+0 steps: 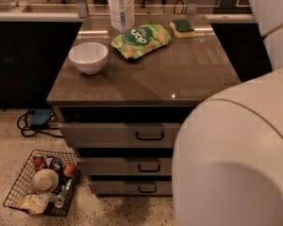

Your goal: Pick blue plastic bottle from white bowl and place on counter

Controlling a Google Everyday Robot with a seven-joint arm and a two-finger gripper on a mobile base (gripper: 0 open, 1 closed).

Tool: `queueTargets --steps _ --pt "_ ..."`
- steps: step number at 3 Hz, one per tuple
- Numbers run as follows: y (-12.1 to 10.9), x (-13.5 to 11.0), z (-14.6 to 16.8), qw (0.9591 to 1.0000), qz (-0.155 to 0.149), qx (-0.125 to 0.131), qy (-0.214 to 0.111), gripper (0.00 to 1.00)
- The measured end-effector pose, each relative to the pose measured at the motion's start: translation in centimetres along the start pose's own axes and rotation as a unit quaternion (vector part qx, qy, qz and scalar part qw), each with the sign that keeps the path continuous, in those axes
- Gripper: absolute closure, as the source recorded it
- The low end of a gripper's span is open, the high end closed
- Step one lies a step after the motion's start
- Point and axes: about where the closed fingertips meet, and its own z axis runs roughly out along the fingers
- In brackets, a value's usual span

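The white bowl (pixel 88 56) stands empty on the left part of the grey-brown counter (pixel 179 74). The blue plastic bottle (pixel 120 7) hangs upright above the back of the counter, to the right of and behind the bowl, with its bottom just over the green bag. Its top is cut off by the upper edge of the view. My gripper is above that edge and out of view. A large white part of my arm (pixel 236 149) fills the lower right.
A green snack bag (pixel 140 40) lies at the back middle of the counter and a green-and-yellow sponge (pixel 181 28) at the back right. Three drawers (pixel 150 135) are below. A wire basket (pixel 42 182) of items and cables (pixel 35 121) are on the floor at left.
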Motion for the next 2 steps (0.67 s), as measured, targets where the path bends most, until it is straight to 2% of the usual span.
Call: queueTargets --steps 1,2 --pt "-0.5 1.4 -2.4 0.9993 0.005 0.01 0.034 1.0" --pt "-0.9 4.2 -3.4 0.9968 0.033 0.004 0.073 1.0"
